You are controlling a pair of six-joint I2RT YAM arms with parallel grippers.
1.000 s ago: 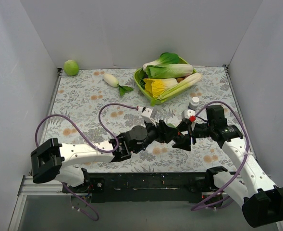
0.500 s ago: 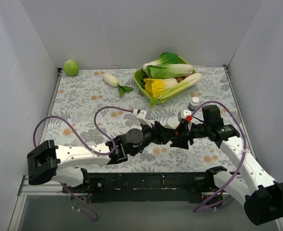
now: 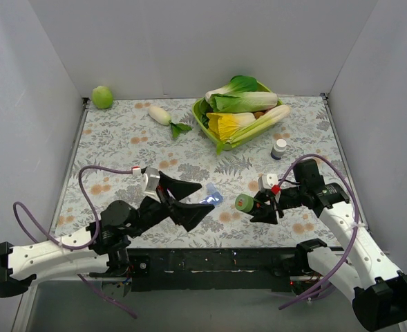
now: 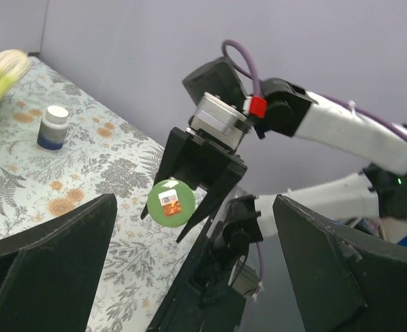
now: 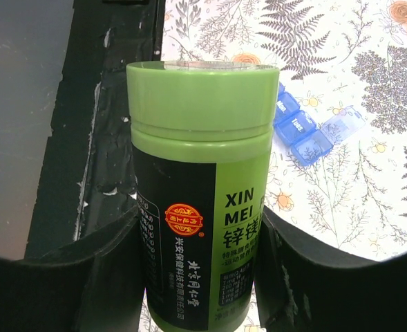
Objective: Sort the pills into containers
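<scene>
right jaws clamped on smooth green cylindrical bottle | left jaws spread wide | translucent blue pill box nearby

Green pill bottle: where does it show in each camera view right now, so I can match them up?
Top external: green pill bottle right of centre, toward the near edge of the table.
Left wrist: near the centre, seen end-on as a green disc.
Right wrist: fills the centre, cap at the top.
Shared landmark: the right gripper closed on it, visible in all three views.
</scene>
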